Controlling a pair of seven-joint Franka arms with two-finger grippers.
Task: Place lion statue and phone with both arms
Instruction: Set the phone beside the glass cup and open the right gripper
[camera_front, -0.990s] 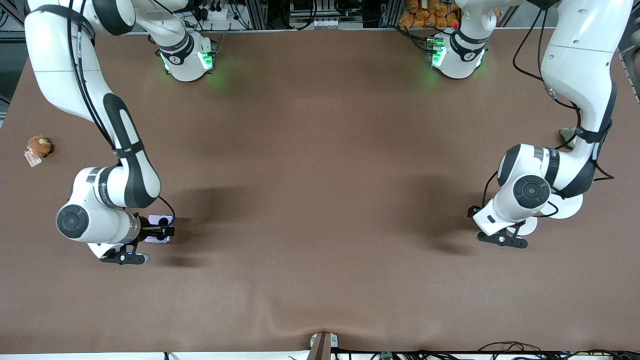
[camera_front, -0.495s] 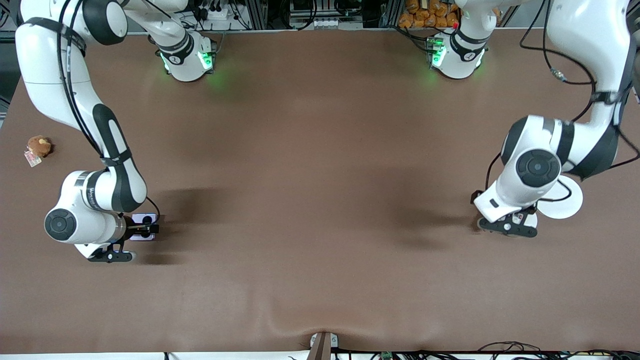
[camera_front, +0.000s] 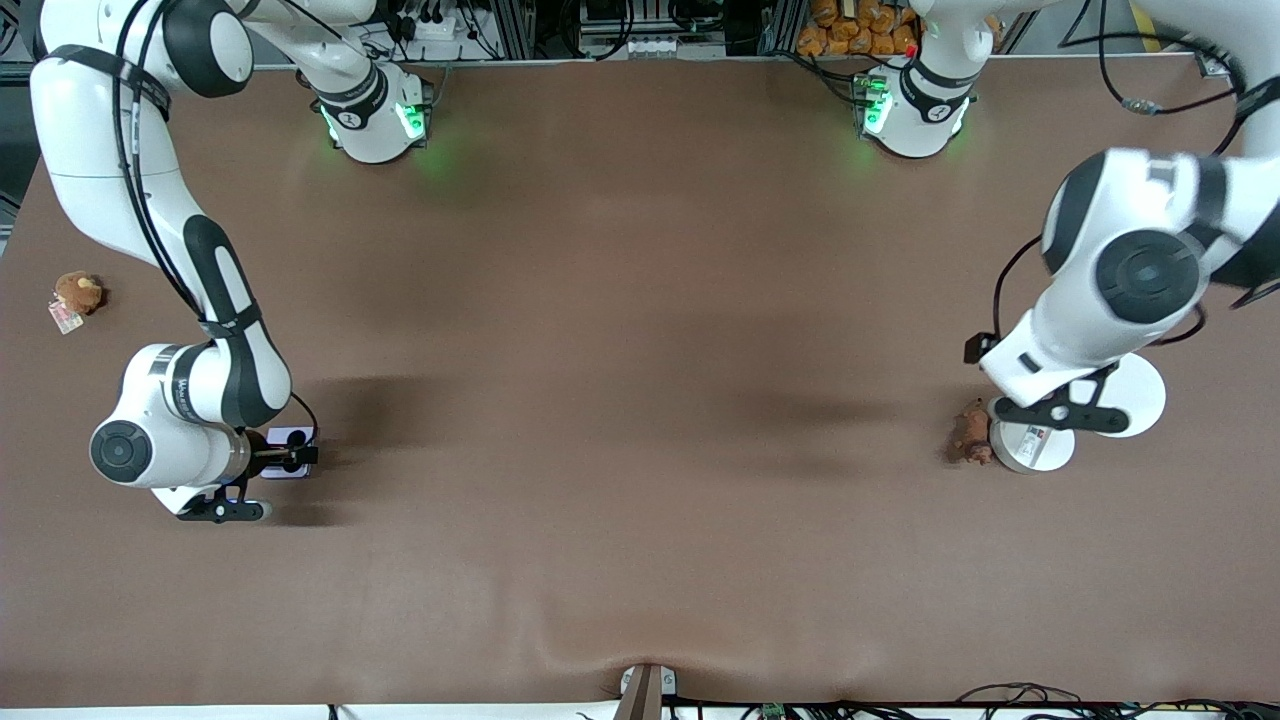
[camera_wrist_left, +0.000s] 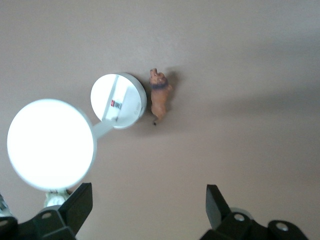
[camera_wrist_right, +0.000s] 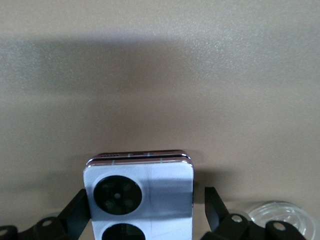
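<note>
Brown table cloth (camera_front: 640, 400) carries both items. Left gripper (camera_wrist_left: 150, 212) is raised over the white discs (camera_front: 1130, 395), jaws wide and empty; the lion statue (camera_front: 971, 434) lies below it, touching the smaller disc, long axis running nearer-to-farther. Right gripper (camera_wrist_right: 142, 210) is low at the right arm's end, fingers spread just clear of the phone (camera_front: 290, 439) resting flat between them. Only the right wrist view shows that gap.

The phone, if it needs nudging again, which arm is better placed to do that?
The right arm. Its right gripper hangs open directly over the phone, fingers straddling it. The left gripper is open, up above the lion statue at the left arm's end of the table.
</note>
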